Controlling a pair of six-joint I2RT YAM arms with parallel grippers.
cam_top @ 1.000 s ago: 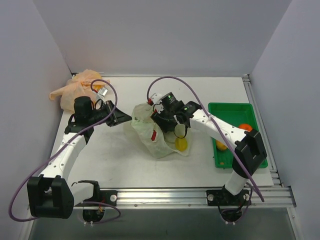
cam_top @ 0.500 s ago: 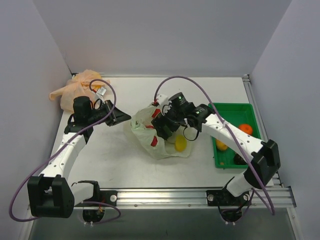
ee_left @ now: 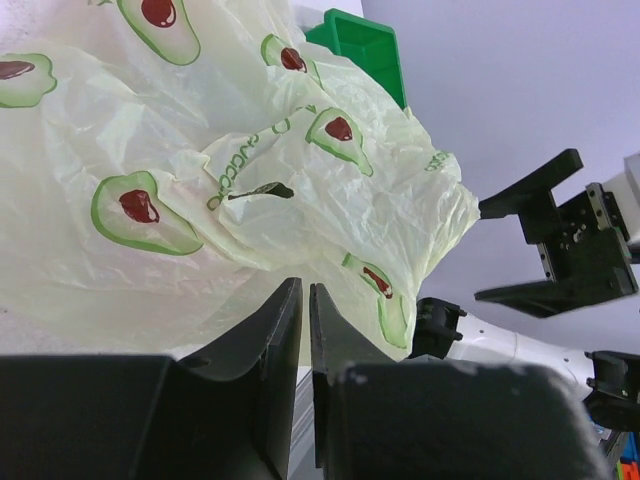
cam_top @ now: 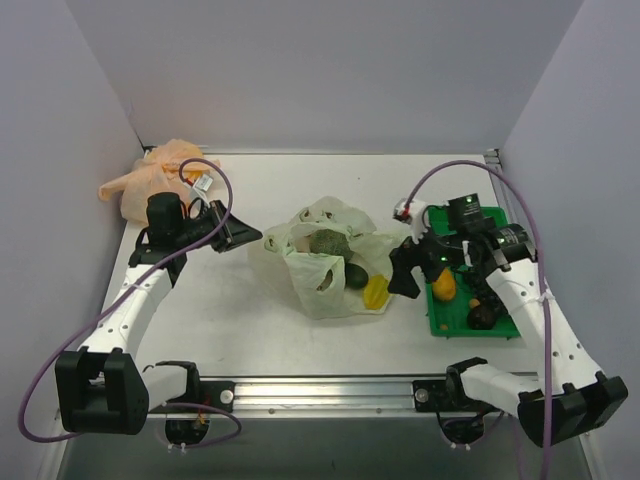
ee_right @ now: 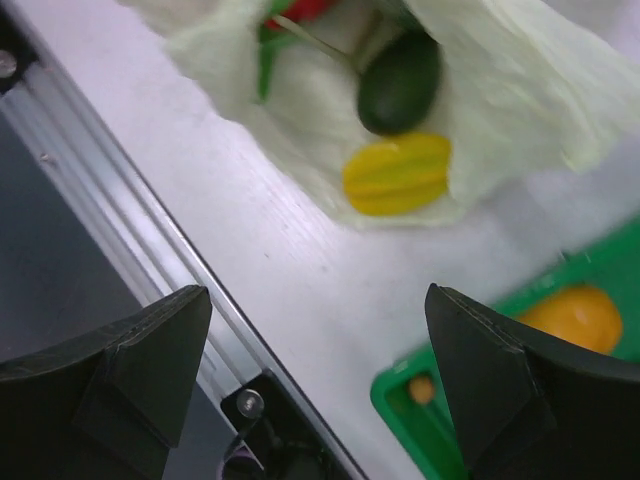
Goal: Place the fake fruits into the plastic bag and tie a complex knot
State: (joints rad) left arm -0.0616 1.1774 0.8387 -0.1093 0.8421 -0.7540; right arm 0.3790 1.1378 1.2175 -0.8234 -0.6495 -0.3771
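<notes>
The pale green plastic bag (cam_top: 318, 292) with avocado prints lies open mid-table; it also fills the left wrist view (ee_left: 250, 180). In its mouth lie a dark green avocado (cam_top: 356, 276) and a yellow starfruit (cam_top: 376, 291), both also in the right wrist view, avocado (ee_right: 400, 82) and starfruit (ee_right: 397, 175). My left gripper (cam_top: 248, 238) is shut on the bag's left edge. My right gripper (cam_top: 405, 270) is open and empty above the table, between the bag and the green tray (cam_top: 500, 218). A yellow-orange fruit (cam_top: 444, 285) and a dark purple piece (cam_top: 483, 314) lie in the tray.
A peach-orange plastic bag (cam_top: 150, 180) sits at the back left corner. The metal rail (cam_top: 330, 385) runs along the near table edge, also in the right wrist view (ee_right: 130, 210). The tray's corner (ee_right: 400, 400) holds a small orange piece (ee_right: 422, 388).
My right gripper has come out of the bag and moved right to the tray's left edge. The avocado and starfruit now show in the bag's mouth. The left arm has not moved.
</notes>
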